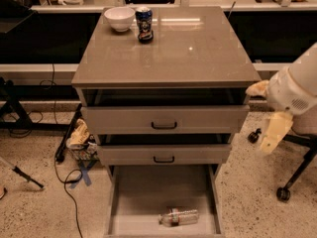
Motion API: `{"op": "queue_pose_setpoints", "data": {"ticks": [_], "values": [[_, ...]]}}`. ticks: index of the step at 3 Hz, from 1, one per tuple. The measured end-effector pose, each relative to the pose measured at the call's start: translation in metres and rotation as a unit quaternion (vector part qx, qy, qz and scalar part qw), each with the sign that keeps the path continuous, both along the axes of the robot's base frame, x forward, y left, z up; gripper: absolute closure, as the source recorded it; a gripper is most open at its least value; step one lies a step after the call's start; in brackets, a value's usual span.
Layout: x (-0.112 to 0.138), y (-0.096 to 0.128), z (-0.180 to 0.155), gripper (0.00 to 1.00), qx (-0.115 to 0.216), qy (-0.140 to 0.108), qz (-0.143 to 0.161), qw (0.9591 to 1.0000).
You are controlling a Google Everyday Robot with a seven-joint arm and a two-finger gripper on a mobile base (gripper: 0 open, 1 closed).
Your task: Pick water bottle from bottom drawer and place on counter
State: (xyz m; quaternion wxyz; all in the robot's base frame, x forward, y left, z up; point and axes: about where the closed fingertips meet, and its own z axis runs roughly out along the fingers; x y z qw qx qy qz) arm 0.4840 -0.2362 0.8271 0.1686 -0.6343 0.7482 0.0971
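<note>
The water bottle lies on its side on the floor of the open bottom drawer, near the drawer's front right. The counter is the glossy grey-beige cabinet top above it. My gripper hangs in the air to the right of the cabinet, at about the height of the counter. Its pale yellow fingers stand apart and hold nothing. It is well above and to the right of the bottle.
A white bowl and a dark blue can stand at the counter's back left. Two grey drawers with black handles are slightly open. An office chair base is at the right. Cables and a crumpled bag lie on the left floor.
</note>
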Motion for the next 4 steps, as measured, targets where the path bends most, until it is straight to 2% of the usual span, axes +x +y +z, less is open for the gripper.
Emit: {"op": "queue_pose_setpoints", "data": {"ticks": [1, 2, 3, 4], "values": [[-0.007, 0.017, -0.094, 0.0, 0.11, 0.036, 0.056, 0.9917], [-0.007, 0.017, -0.092, 0.0, 0.109, 0.035, 0.054, 0.992], [-0.009, 0.015, -0.114, 0.0, 0.096, 0.039, 0.06, 0.9928], [-0.011, 0.007, -0.16, 0.0, 0.096, 0.046, 0.083, 0.9909]]}}
